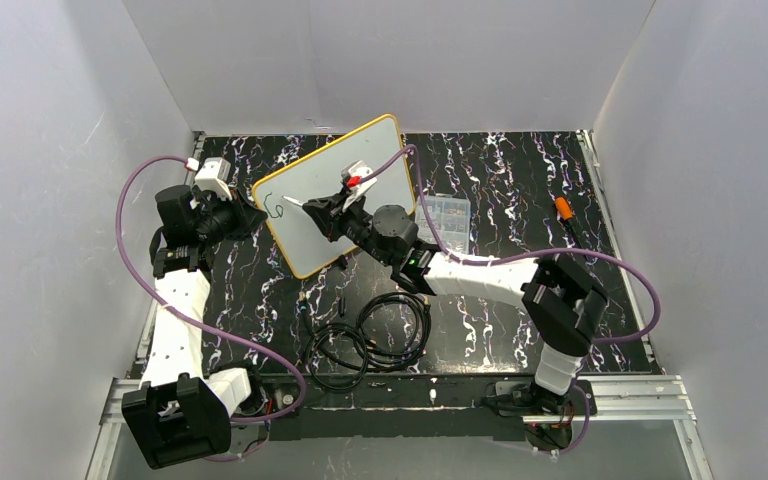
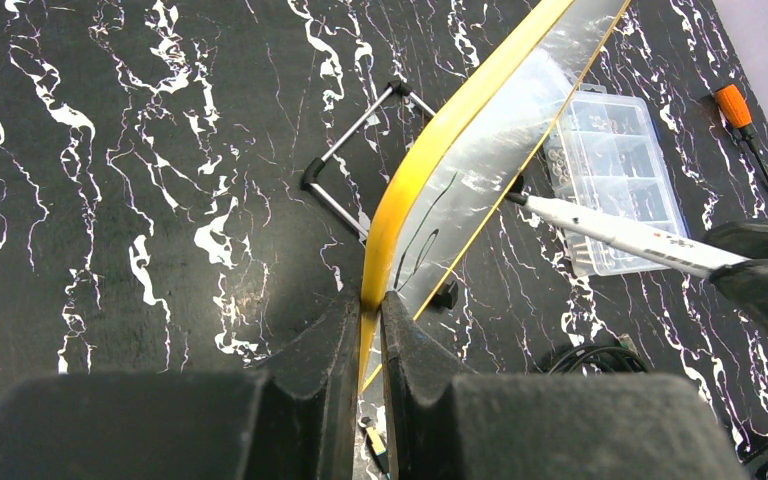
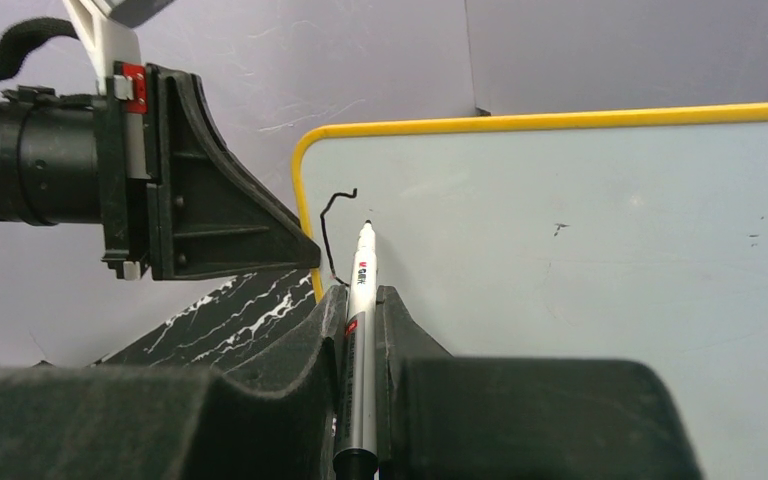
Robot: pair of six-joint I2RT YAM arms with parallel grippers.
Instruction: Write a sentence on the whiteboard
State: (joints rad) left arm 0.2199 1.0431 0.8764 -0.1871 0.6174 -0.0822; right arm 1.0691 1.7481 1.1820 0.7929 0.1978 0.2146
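Note:
The whiteboard (image 1: 380, 150), white with a yellow rim, stands tilted on the black marbled table. My left gripper (image 1: 250, 215) is shut on its left rim; in the left wrist view the yellow rim (image 2: 430, 150) runs between my left gripper's (image 2: 371, 305) jaws. My right gripper (image 1: 325, 208) is shut on a silver-white marker (image 3: 362, 280), whose tip rests on or just off the board (image 3: 580, 230) near its left edge. Of the sentence, only one dark curved stroke (image 3: 330, 215) shows, next to the marker tip. The marker also shows in the left wrist view (image 2: 620, 230).
A clear compartmented parts box (image 1: 447, 215) lies right of the board. An orange-handled screwdriver (image 1: 564, 208) lies at the far right. Black cable coils (image 1: 370, 335) lie near the front. A metal wire stand (image 2: 345, 150) sits behind the board. White walls enclose the table.

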